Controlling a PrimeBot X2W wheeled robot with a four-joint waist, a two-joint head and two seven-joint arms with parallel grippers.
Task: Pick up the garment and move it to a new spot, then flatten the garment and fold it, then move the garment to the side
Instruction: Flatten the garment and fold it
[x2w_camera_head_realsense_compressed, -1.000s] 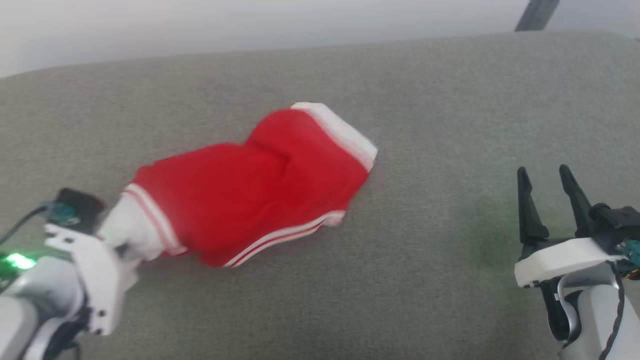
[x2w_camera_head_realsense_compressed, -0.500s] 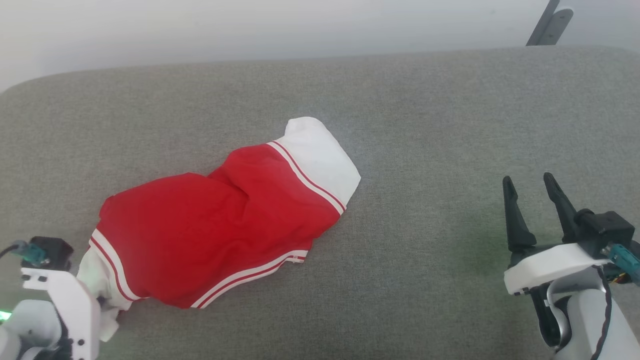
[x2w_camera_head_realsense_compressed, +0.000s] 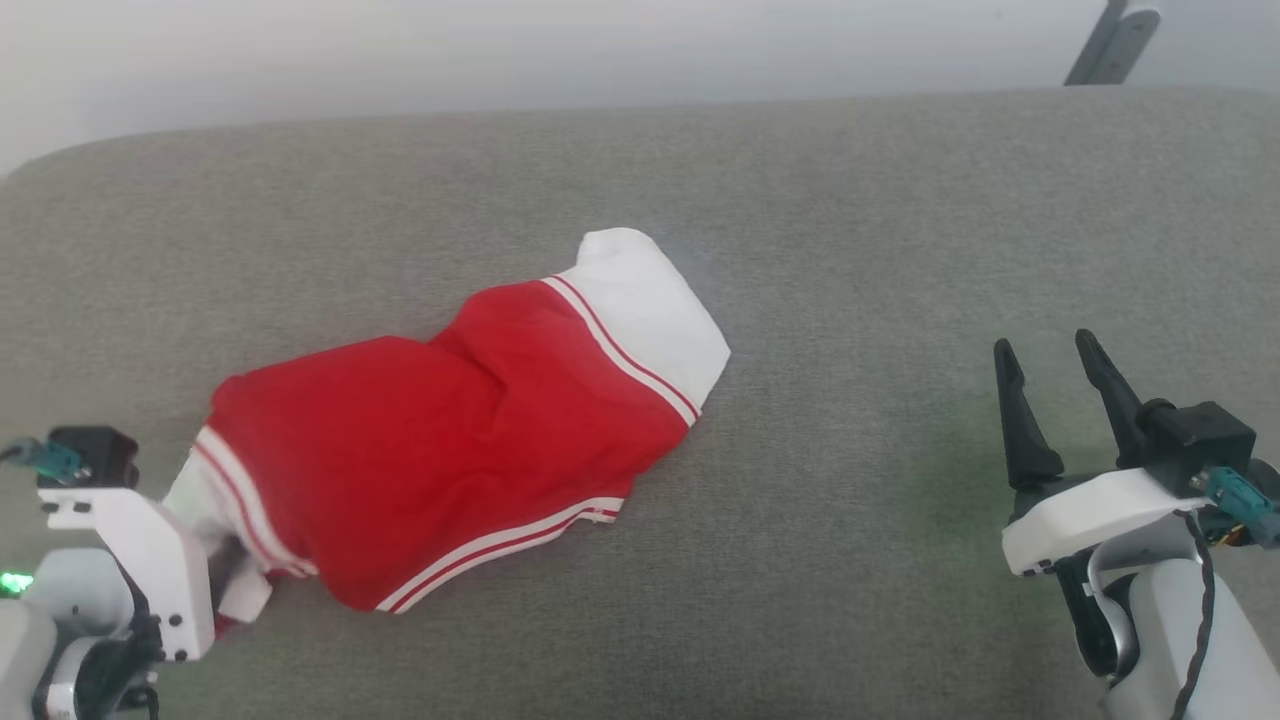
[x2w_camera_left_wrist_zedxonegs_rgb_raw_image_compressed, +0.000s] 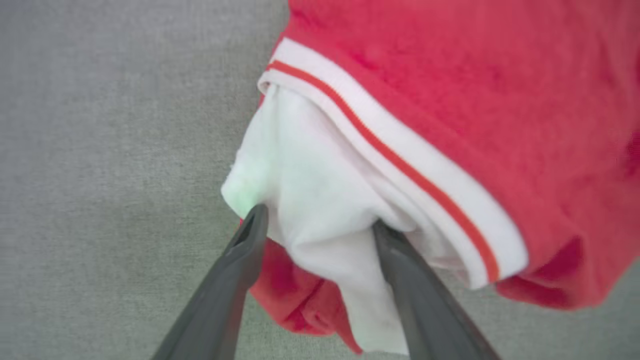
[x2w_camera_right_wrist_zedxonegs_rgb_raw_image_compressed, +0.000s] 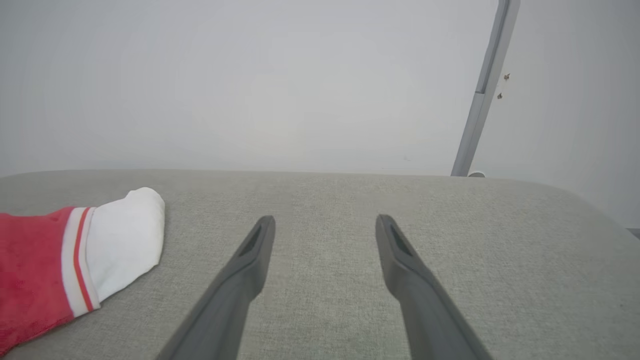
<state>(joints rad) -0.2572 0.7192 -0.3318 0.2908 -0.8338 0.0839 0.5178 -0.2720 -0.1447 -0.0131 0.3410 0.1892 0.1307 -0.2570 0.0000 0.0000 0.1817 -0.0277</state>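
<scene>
The garment (x2w_camera_head_realsense_compressed: 450, 440), a red shirt with white sleeves and striped trim, lies crumpled on the grey cushion (x2w_camera_head_realsense_compressed: 850, 250), left of centre in the head view. Its near white sleeve (x2w_camera_left_wrist_zedxonegs_rgb_raw_image_compressed: 320, 190) sits loosely between the spread fingers of my left gripper (x2w_camera_left_wrist_zedxonegs_rgb_raw_image_compressed: 317, 225), which is open. In the head view that gripper's white wrist mount (x2w_camera_head_realsense_compressed: 130, 540) covers its fingers at the lower left. My right gripper (x2w_camera_head_realsense_compressed: 1042, 342) stands open over bare cushion far to the right, nothing between its fingers (x2w_camera_right_wrist_zedxonegs_rgb_raw_image_compressed: 250, 265). The garment's far sleeve (x2w_camera_right_wrist_zedxonegs_rgb_raw_image_compressed: 125, 235) shows left of them.
The grey cushion stretches wide, with bare fabric right of the garment and in front of it. Its rounded far edge (x2w_camera_right_wrist_zedxonegs_rgb_raw_image_compressed: 320, 172) meets a pale wall. A slanted grey metal post (x2w_camera_head_realsense_compressed: 1115, 40) stands behind the far right corner.
My left gripper's jaws have opened and let go of the white sleeve. The garment has settled flat on the cushion, lower left of before. The head camera shifted slightly; the right gripper stays open.
</scene>
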